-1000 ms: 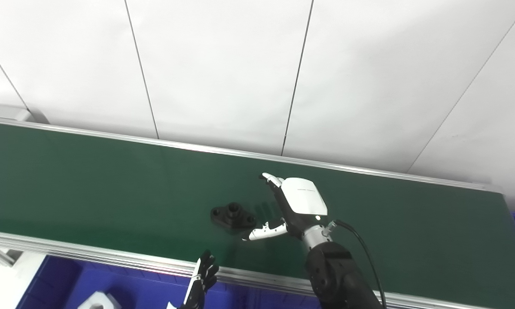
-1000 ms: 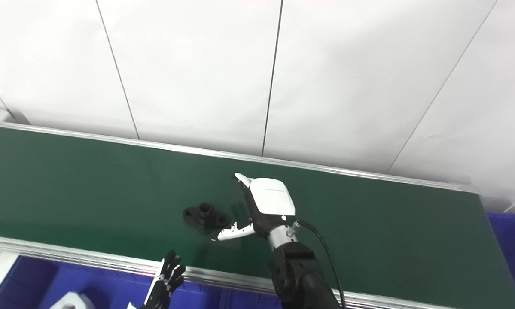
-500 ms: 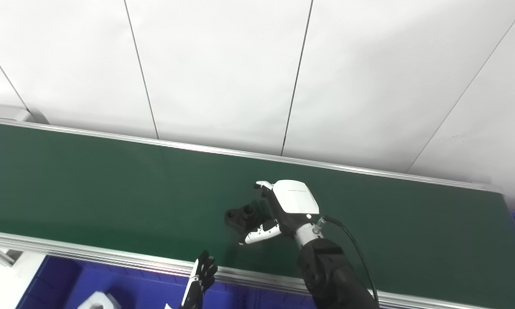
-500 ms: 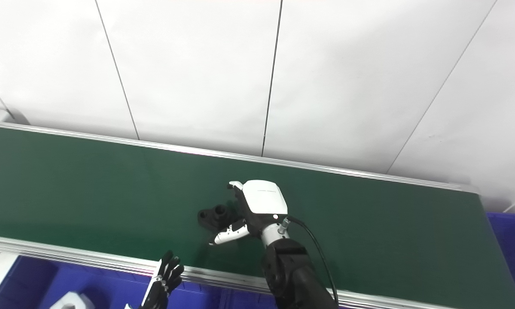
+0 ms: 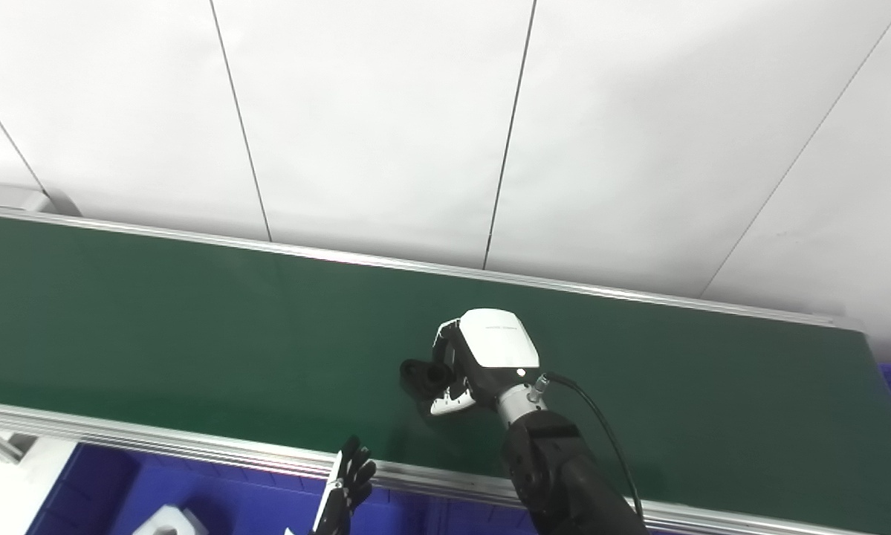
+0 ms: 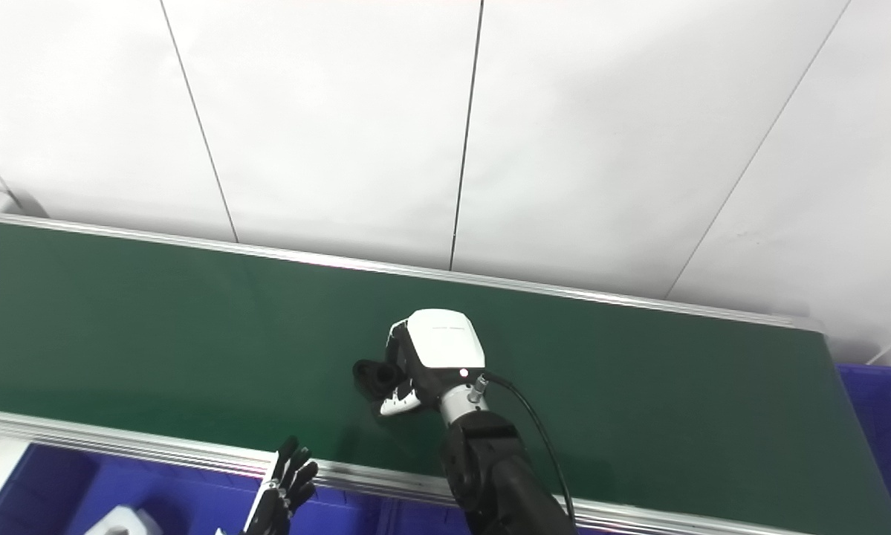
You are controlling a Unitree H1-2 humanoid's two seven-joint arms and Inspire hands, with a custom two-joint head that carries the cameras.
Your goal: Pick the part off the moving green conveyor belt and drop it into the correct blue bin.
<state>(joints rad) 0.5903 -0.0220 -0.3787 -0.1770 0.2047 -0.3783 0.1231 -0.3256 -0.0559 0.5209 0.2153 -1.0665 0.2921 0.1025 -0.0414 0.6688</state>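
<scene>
Two robot hands appear, but only one is at work. The right robot hand (image 5: 482,360), at lower centre of the frame, is curled closed around the black part (image 5: 420,375), which sits on the green conveyor belt (image 5: 155,319); only the part's left end protrudes beyond the fingers (image 5: 449,349). Whether the part has left the belt surface cannot be told. The left robot hand (image 5: 343,496), at the bottom edge left of centre, holds nothing, its fingers spread and pointing upward over the near rail (image 5: 192,455).

Risks, as judged from this pose: the grasp covers only one end of the part, so the protruding end could swing down or twist free on lifting. If the belt is running, drag on any portion resting on it could pull the part out of the fingers. A premature release over the rail would drop the part outside the blue bin (image 5: 229,501) at the bottom left, and that bin may not be the correct one.

View differences: the right eye view shows a broader stretch of a second blue bin (image 6: 880,416) at the right edge, seen only as a sliver in the left eye view. A white object (image 6: 122,520) lies in the lower-left bin; both views crop it at the bottom edge. Neither view reveals the contact beneath the palm.
</scene>
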